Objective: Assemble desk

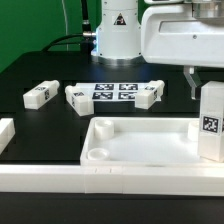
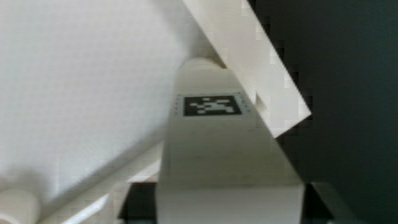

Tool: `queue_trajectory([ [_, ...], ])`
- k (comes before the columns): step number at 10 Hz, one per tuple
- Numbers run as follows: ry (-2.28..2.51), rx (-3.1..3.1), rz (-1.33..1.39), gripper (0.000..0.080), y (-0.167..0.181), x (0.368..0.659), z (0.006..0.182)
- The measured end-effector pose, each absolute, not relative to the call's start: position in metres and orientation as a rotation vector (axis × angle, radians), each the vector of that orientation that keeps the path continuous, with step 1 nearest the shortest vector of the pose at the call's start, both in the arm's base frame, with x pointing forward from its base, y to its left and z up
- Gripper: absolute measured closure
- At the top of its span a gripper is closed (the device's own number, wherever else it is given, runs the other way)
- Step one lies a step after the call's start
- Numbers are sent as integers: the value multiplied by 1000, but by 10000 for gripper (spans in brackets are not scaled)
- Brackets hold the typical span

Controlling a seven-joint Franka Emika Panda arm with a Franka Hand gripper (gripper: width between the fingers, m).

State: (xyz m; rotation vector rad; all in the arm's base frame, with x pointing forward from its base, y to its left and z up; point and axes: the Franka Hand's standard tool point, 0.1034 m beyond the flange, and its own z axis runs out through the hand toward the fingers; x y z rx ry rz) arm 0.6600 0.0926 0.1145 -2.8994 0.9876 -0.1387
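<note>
The white desk top [image 1: 140,140] lies rim-up at the front of the table, with a round socket [image 1: 98,155] showing in its corner toward the exterior view's left. My gripper [image 1: 207,84] is shut on a square white leg [image 1: 211,122] and holds it upright at the top's corner on the exterior view's right. In the wrist view the leg [image 2: 222,150], with its tag [image 2: 215,104], runs out from between my dark fingers [image 2: 146,202], and its far end sits against the desk top's rim [image 2: 249,50]. The socket under it is hidden.
Three loose legs [image 1: 40,94] [image 1: 75,98] [image 1: 148,96] lie on the black table around the marker board [image 1: 112,92]. Long white border rails run along the front [image 1: 100,180] and the exterior view's left [image 1: 5,135]. The arm's base [image 1: 115,30] stands behind.
</note>
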Motion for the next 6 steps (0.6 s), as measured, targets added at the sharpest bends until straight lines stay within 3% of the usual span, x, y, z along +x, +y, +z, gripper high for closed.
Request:
queue_trajectory([
  [1,928,-2921,-141,509,93,660,114],
  [2,877,-2939,-144,327,94,660,114],
  [3,772,-2972,-148,203,95,660,114],
  [6,298,-3071,-163,160,101,659,115],
])
